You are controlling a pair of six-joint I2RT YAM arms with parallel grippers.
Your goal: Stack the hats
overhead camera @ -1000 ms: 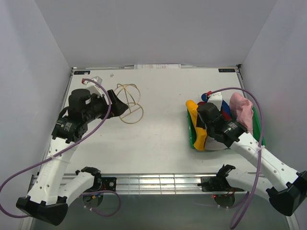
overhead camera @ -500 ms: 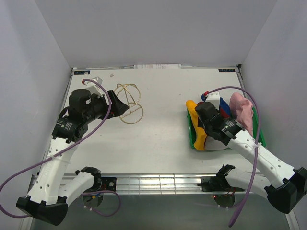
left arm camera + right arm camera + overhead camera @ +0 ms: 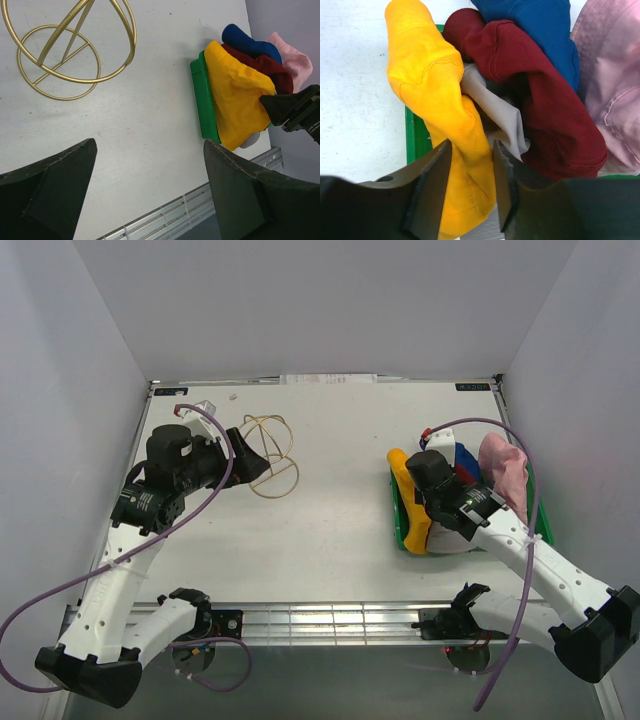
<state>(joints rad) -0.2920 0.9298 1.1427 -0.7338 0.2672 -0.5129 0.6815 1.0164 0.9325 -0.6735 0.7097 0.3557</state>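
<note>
Five hats lie heaped in a green tray (image 3: 400,525) at the right: yellow (image 3: 412,502), grey (image 3: 455,543), dark red (image 3: 470,480), royal blue (image 3: 466,457) and pink (image 3: 503,470). In the right wrist view my right gripper (image 3: 472,150) is closing round a fold of the yellow hat (image 3: 430,75), both fingers touching the fabric. The grey hat (image 3: 495,107), dark red hat (image 3: 540,100), blue hat (image 3: 540,25) and pink hat (image 3: 610,75) lie beside it. My left gripper (image 3: 255,462) is open and empty at the far left, above bare table (image 3: 150,155).
A thin gold wire-frame stand (image 3: 268,452) stands on the table just right of my left gripper; it also shows in the left wrist view (image 3: 70,45). The tray's green rim (image 3: 415,135) lies left of the yellow hat. Grey walls close in both sides.
My right wrist has shifted a little toward the far side and left over the heap of hats. The left arm has barely moved.
</note>
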